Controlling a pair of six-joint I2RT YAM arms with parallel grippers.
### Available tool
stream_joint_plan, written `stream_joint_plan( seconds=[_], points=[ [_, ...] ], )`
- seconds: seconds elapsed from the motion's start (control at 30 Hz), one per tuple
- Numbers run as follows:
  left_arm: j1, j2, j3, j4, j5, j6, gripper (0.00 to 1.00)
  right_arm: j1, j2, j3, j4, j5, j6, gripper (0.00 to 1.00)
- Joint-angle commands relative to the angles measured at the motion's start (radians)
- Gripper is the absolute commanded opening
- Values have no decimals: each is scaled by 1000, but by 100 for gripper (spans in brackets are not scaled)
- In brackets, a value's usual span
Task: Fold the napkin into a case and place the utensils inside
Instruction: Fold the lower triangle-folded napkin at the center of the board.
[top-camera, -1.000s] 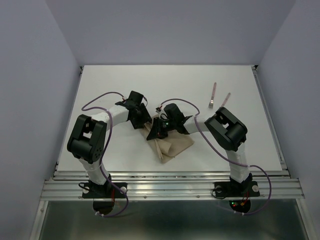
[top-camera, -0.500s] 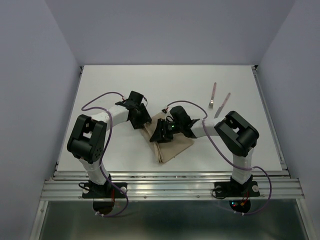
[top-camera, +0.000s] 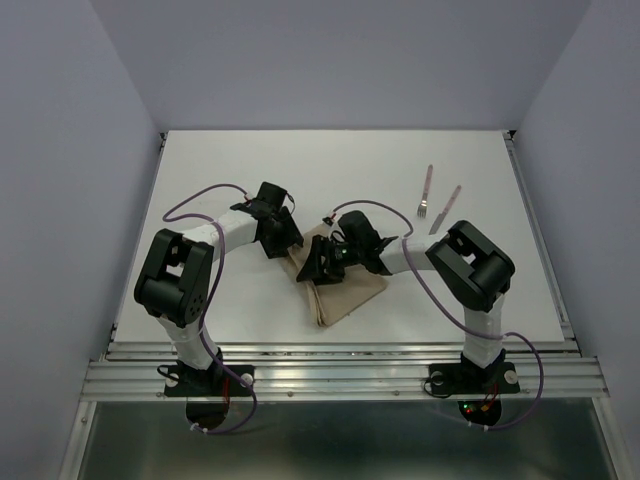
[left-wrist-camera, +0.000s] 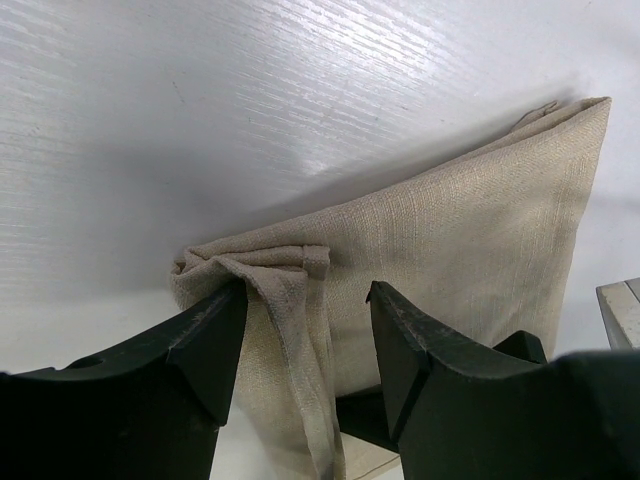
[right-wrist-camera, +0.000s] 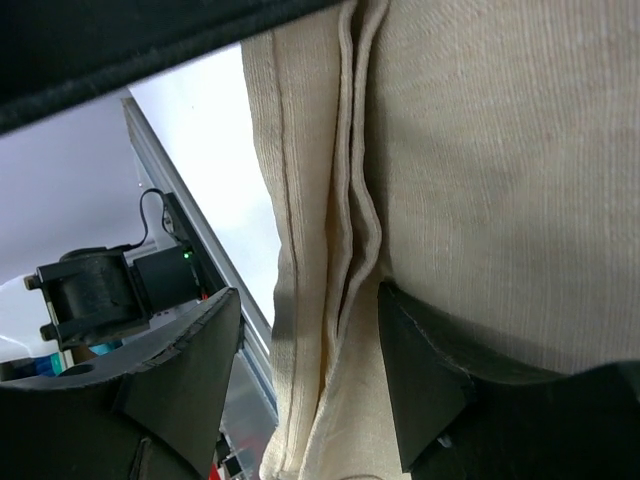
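The tan napkin (top-camera: 345, 288) lies folded in layers on the white table, in front of both arms. My left gripper (top-camera: 287, 247) is at its far left corner. In the left wrist view it (left-wrist-camera: 305, 330) is open, its jaws on either side of a bunched corner of the napkin (left-wrist-camera: 450, 220). My right gripper (top-camera: 318, 266) is low over the napkin's left part. In the right wrist view it (right-wrist-camera: 310, 345) is open, its jaws astride the stacked folded edges (right-wrist-camera: 350, 240). The fork (top-camera: 426, 190) and knife (top-camera: 446, 209), both pink-handled, lie side by side at the far right.
A metal rail (top-camera: 340, 350) runs along the table's near edge. The right arm's elbow (top-camera: 470, 262) stands just in front of the utensils. Purple cables loop off both arms.
My right arm has shifted to the right and its gripper has settled low on the napkin, which now lies flatter and wider. The left arm has hardly moved.
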Motion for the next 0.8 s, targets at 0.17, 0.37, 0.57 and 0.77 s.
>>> stream_joint_plan(
  seconds=[0.17,0.37,0.57,0.77],
  points=[
    [2,-6,27,-29,-22,5,63,-2,37,61,41,-45,4,63],
    [2,-7,26,-29,-22,1,63,17,56,71,50,-54,3,61],
    [2,-7,23,-31,-25,1,63,18,76,82,44,-40,-8,49],
    [2,-10,20,-32,-27,1,63,18,71,90,40,-24,-9,22]
  ],
)
